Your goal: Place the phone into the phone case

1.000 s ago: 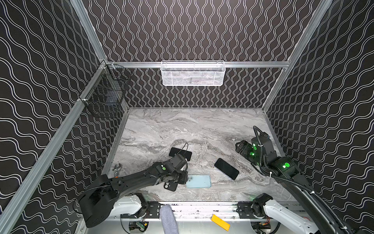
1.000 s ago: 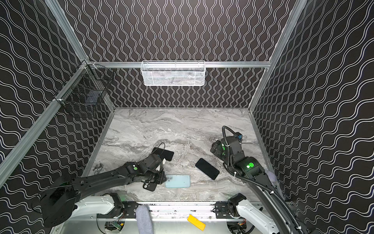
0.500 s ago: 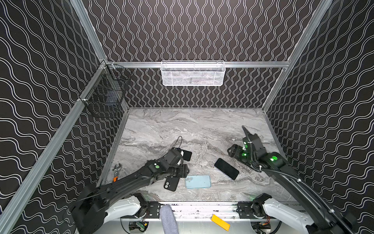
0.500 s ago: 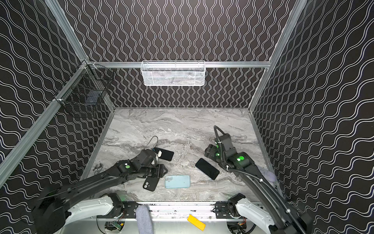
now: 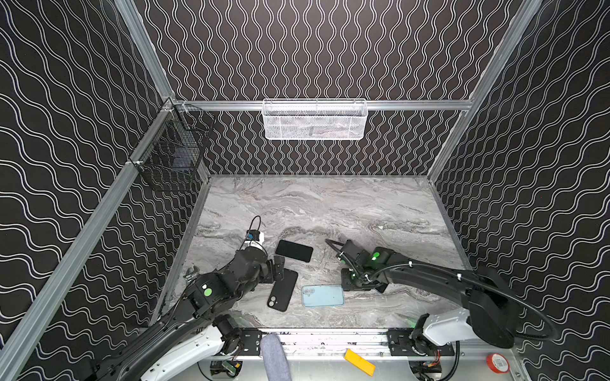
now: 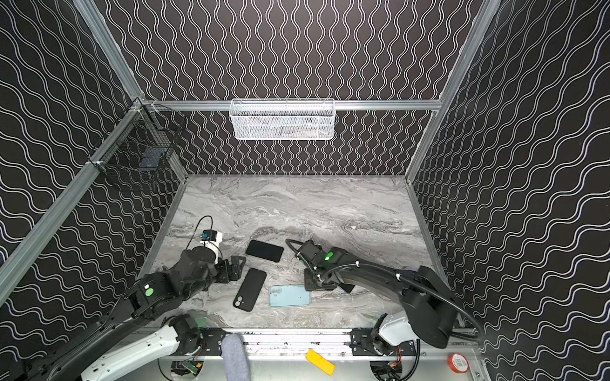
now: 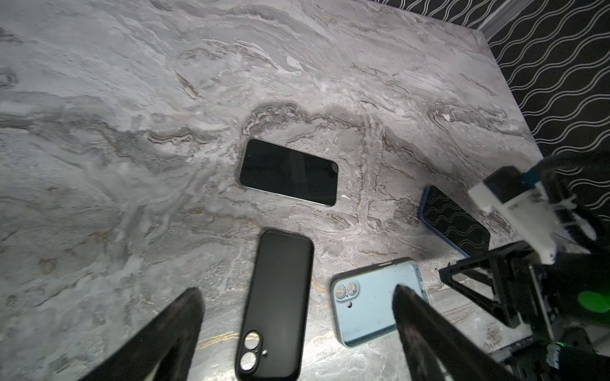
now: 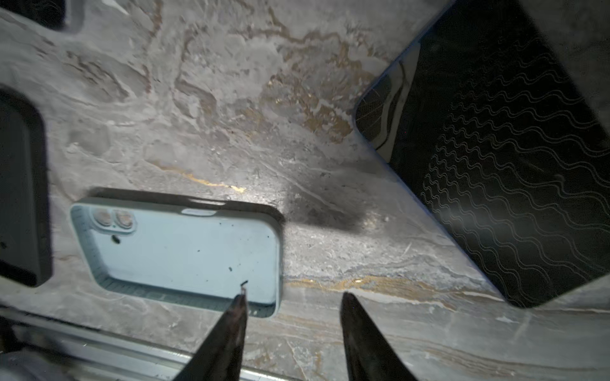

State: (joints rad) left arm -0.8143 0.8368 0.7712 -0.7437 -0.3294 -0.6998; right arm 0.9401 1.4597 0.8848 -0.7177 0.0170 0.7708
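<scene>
Swung in, my right gripper [image 8: 293, 297] straddles an end wall of the blue case [image 8: 185, 250], half-shut, holding nothing; left gripper [image 7: 296, 290] gapes empty left of it; blue phone [image 8: 495, 148] lies diagonal just right of it, under my right arm.

A light blue phone case [image 8: 185, 250] is lying flat on the gray marble table [image 8: 231, 115], open side up. The right gripper [image 8: 293, 306] is hanging over the case's short end, fingers [image 8: 231, 330] apart: one over the inside, one over the table. A dark phone [image 8: 511, 165] with a blue edge is lying near, its screen showing wavy lines. A black case [image 8: 19, 198] is peeking in at the edge.
</scene>
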